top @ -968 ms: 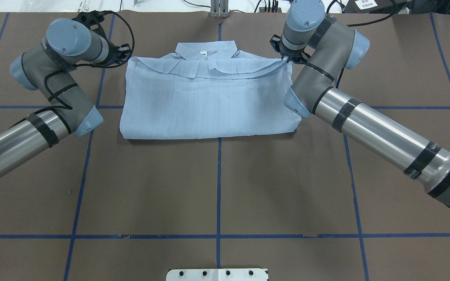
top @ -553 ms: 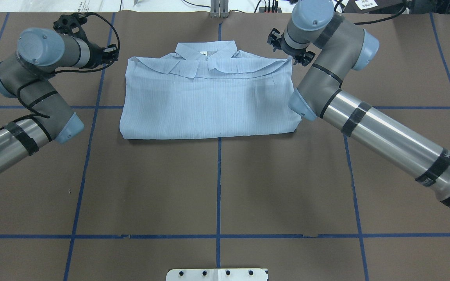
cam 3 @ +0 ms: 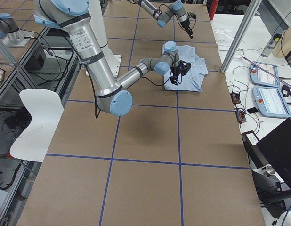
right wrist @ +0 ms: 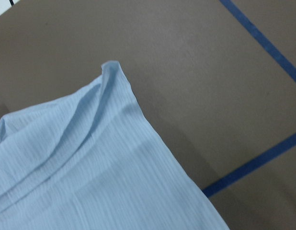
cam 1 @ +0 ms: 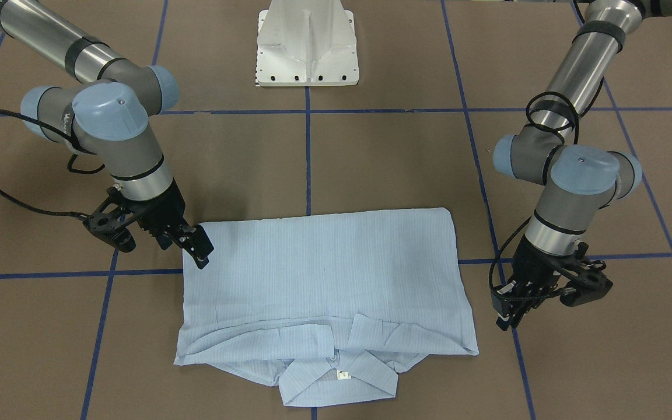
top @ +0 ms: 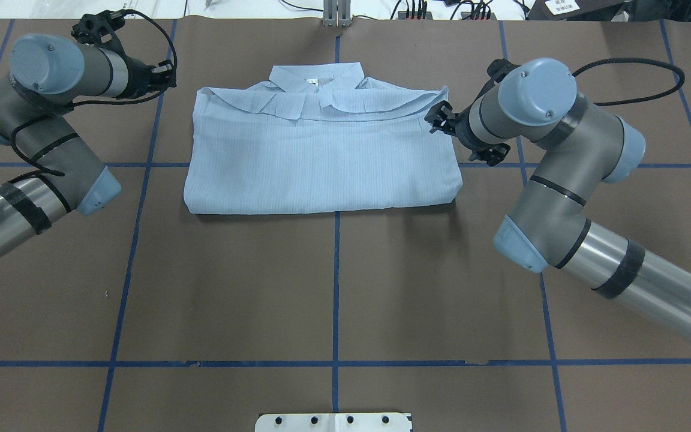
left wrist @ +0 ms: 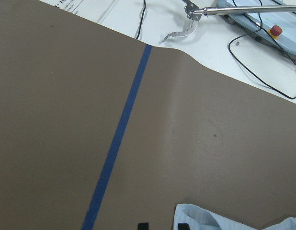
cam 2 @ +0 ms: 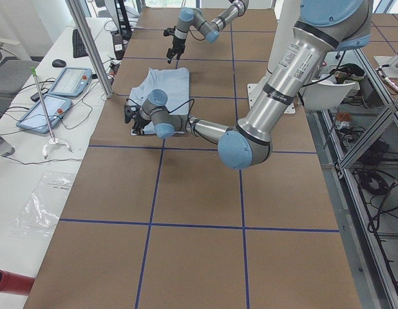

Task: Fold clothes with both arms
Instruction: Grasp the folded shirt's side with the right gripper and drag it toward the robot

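The pale-blue shirt [top: 321,156] lies folded into a flat rectangle at the far middle of the table, collar and white neck label toward the far edge; it also shows in the front-facing view [cam 1: 324,274]. My left gripper [top: 162,75] hovers off the shirt's far left corner, clear of the cloth, open and empty [cam 1: 508,318]; its two fingertips [left wrist: 143,225] show apart over bare table. My right gripper [top: 436,120] hangs at the shirt's right edge, just above the cloth [cam 1: 199,254], open with nothing in it. The right wrist view shows only a shirt corner [right wrist: 90,158].
Brown table cover with blue tape grid lines [top: 336,288]. The white pedestal base [cam 1: 307,46] stands at the robot's side. Cables and control pendants [cam 2: 67,80] lie past the far edge. A white chair [cam 3: 37,122] stands beside the table.
Both grippers have left the shirt's far corners. The left arm drew away leftward; the right arm swung back along the shirt's right edge. The shirt stays flat.
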